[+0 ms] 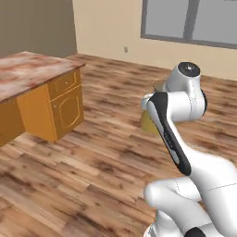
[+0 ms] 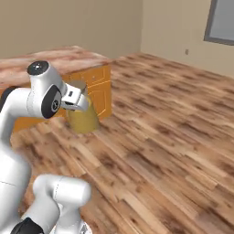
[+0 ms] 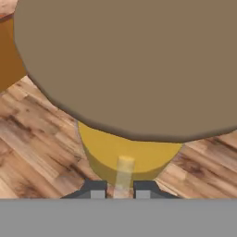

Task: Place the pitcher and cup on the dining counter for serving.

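The pitcher [image 2: 83, 119] hangs above the wooden floor, a clear cone with yellow-orange liquid under a round brown lid [image 3: 129, 65]. My gripper [image 2: 75, 98] is shut on it near the top. In the hand view the gripper [image 3: 120, 190] has its two dark fingertips [image 3: 96, 189] close together below the pitcher's yellow body [image 3: 129, 155]. In the left base view a bit of the pitcher [image 1: 148, 122] peeks out behind my arm. The dining counter [image 1: 28, 69] stands to the left, and in the right base view the dining counter [image 2: 68, 57] lies behind the pitcher. The cup is out of view.
Orange cabinet doors [image 1: 67, 109] face the open wooden floor [image 2: 160, 137]. A beige wall with a grey-framed window [image 1: 190, 21] runs along the far side. The counter's corner [image 1: 82, 66] juts toward the floor space.
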